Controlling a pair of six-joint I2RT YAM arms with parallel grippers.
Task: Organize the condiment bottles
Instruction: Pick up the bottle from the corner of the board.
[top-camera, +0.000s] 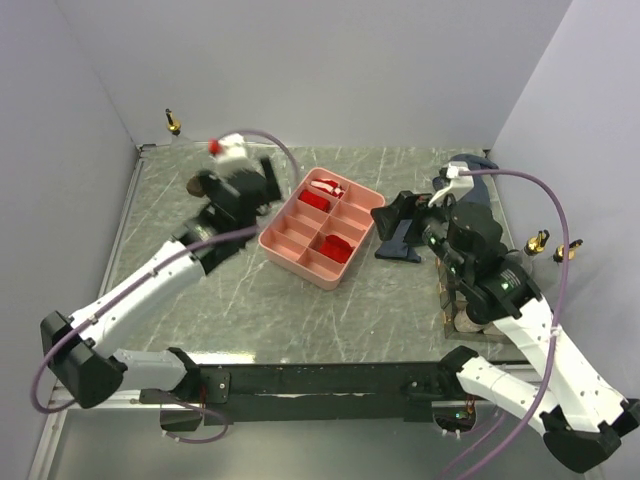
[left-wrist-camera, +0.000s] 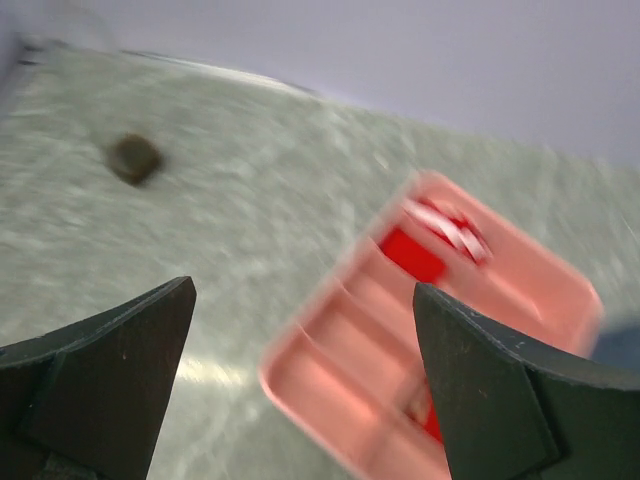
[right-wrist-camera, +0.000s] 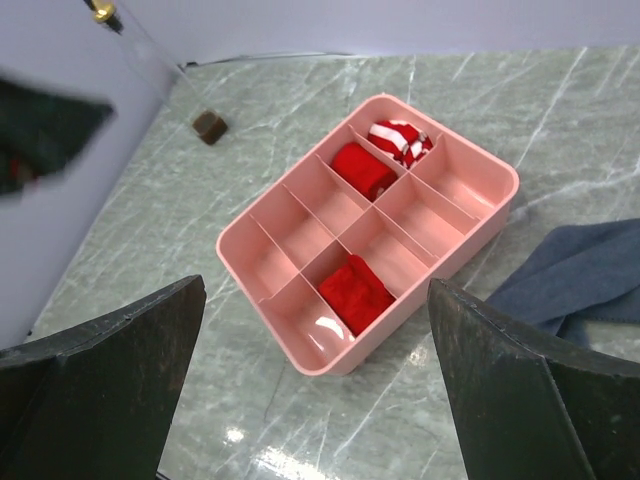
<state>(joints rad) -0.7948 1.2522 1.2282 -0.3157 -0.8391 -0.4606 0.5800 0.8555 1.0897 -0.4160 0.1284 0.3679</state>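
Dark-brown jar (left-wrist-camera: 133, 158): small and squat, it stands alone on the far left of the marbled table (top-camera: 240, 300), well apart from the pink tray (right-wrist-camera: 430, 258).
Gold-spouted bottles (top-camera: 172, 123): one stands at the far left corner and two more by the right wall. Brown shapes at the near right edge lie partly under the right arm, so we cannot count them.
Handling: we judge the jar to be light, rigid and smooth-sided, probably glass, so it may slip and would not forgive a drop. We would close across its body, below the cap. The tall bottles look top-heavy, so we would take them low on the body, never by the spout.
Left arm: it is stretched out toward the far left, with the wrist above the table between jar and tray.
Left gripper (left-wrist-camera: 302, 290): the fingers are spread wide with nothing between them, and the jar lies beyond them, untouched.
Right arm: it is folded back at the right, with the wrist nearly level and pointing toward the tray.
Right gripper (right-wrist-camera: 317, 288): it is fully released and grasps nothing.
Tray: red rolls (right-wrist-camera: 355, 290) fill three compartments, and we see no bottle inside.
Blue-grey cloth (right-wrist-camera: 590, 275): it lies crumpled just right of the tray.
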